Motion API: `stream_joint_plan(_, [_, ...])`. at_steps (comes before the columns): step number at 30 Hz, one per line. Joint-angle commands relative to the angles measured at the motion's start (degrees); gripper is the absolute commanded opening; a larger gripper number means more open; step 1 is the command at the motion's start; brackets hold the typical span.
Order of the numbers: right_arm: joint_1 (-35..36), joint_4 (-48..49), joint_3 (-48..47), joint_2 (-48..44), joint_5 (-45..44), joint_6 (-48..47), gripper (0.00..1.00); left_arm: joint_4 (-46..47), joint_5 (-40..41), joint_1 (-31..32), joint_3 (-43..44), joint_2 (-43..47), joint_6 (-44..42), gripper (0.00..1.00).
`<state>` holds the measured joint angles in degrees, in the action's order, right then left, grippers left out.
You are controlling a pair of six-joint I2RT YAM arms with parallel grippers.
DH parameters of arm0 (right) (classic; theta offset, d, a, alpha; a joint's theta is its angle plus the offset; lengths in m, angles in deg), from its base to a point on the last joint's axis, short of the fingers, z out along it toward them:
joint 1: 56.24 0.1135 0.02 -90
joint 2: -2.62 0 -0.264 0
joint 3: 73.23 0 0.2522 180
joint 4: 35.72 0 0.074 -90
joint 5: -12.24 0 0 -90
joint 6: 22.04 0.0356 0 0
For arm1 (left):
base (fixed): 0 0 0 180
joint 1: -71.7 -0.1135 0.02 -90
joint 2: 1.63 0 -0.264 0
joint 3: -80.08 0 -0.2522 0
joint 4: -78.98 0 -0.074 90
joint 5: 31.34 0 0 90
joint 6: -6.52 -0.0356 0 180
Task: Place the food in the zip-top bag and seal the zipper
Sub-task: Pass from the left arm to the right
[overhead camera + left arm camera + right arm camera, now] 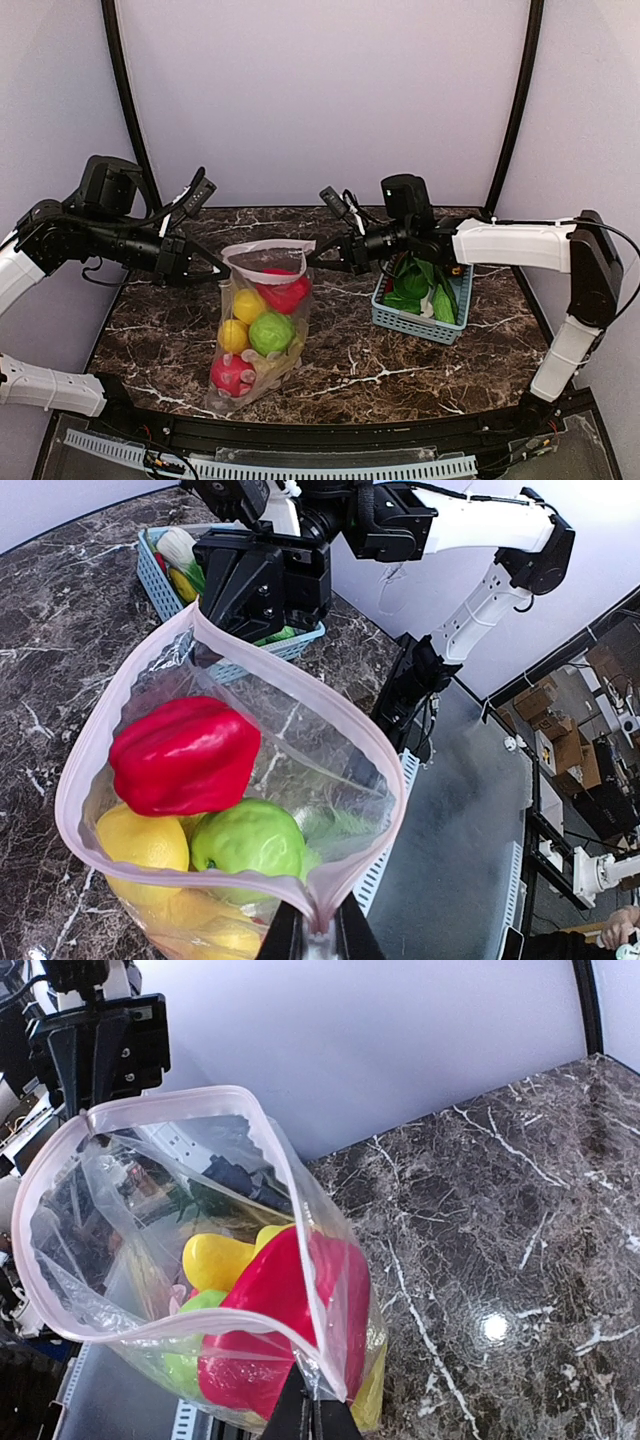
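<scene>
Here's the zip-top bag (pixel 268 247), hanging over the bench (pixel 400 372) between the two arms with its bottom resting on the marble. The left gripper (pixel 205 268) is pressed together on one end of the mouth and the right gripper (pixel 318 262) is pinched tight on the other end. Inside sit the red fruit (pixel 185 755), the green apple (pixel 250 840) and the lemon (pixel 140 842), so it looks bottom-heavy. The film is thin, floppy and likely slick, and it will sag and twist if either corner lets go. The sensible hold is where they have it, on the pinkish zipper (pixel 170 1097), the stiffest part. The mouth gapes wide, so drawing the ends apart should flatten the strip for pressing shut. The blue basket (pixel 425 325) stands just to the right.
</scene>
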<state>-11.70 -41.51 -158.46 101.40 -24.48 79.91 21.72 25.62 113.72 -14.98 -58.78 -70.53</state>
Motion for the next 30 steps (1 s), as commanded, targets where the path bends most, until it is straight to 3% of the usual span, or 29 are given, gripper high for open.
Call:
stream_joint_plan(1, [0.31,4.83,2.21,-4.18,-1.56,2.74,0.0,0.59,2.3,-0.01,-0.64,1.41,0.56,0.01])
stream_joint_plan(14, [0.78,-15.16,9.98,-27.35,-22.7,-0.13,0.0,0.24,5.11,-0.01,-1.26,2.44,0.17,0.01])
stream_joint_plan(25, [2.93,-18.97,19.67,-36.45,-32.7,8.49,0.0,4.53,1.76,-0.02,-1.42,-4.89,-1.28,0.02])
stream_joint_plan(27, [3.35,-19.02,20.26,-37.35,-35.63,10.36,0.0,5.08,3.57,-0.05,-1.65,-4.98,-1.8,0.14])
stream_joint_plan(29, [3.52,-19.04,20.56,-37.88,-37.75,11.61,0.0,7.92,4.45,-0.06,-3.26,-3.57,-1.11,0.32])
stream_joint_plan(30, [3.52,-19.04,20.57,-37.92,-38.44,12.03,0.0,11.12,4.5,-0.09,-5.24,-1.94,0.03,0.48])
